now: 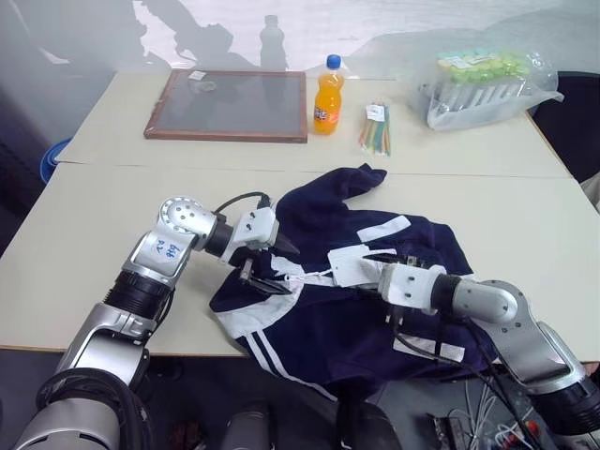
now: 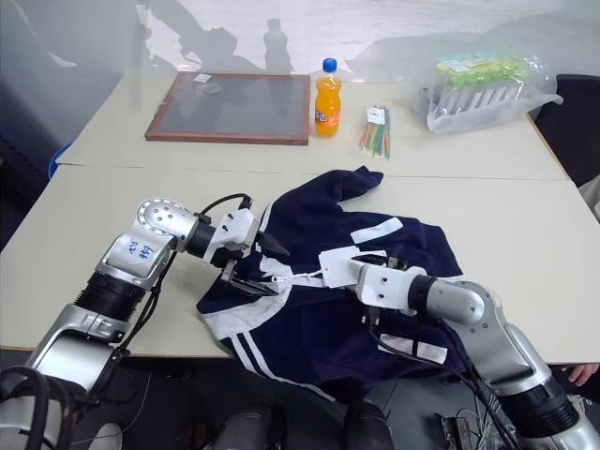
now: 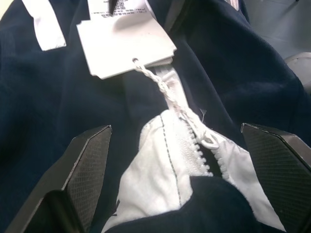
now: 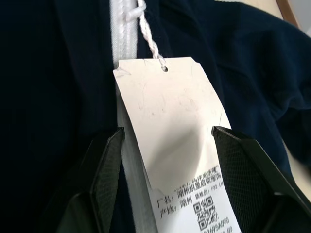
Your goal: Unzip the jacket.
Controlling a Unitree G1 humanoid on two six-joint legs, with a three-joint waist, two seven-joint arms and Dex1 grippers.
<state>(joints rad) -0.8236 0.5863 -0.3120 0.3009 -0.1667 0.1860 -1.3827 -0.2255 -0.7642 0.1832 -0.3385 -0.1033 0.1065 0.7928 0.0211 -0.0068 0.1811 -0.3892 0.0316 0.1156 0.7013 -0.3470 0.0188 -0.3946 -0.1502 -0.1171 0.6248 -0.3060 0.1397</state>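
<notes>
The navy jacket (image 1: 328, 328) lies crumpled in the middle of the near table, its lower part hanging over the front edge. Its white-edged zipper (image 3: 204, 155) is parted a little at the collar. A twisted white cord (image 3: 155, 80) runs from the zipper pull to a white paper tag (image 1: 349, 265). My left gripper (image 1: 277, 267) stands open over the collar, one finger on each side of the zipper top. My right gripper (image 4: 167, 128) reaches in from the right, its fingers apart, with the tag (image 4: 170, 111) lying between them.
On the far table stand an orange soda bottle (image 1: 327, 96), a wood-framed dark board (image 1: 230, 105), a bundle of coloured sticks (image 1: 377, 128) and a clear plastic bag of tubes (image 1: 483, 86). A seam (image 1: 141, 167) divides the two tables.
</notes>
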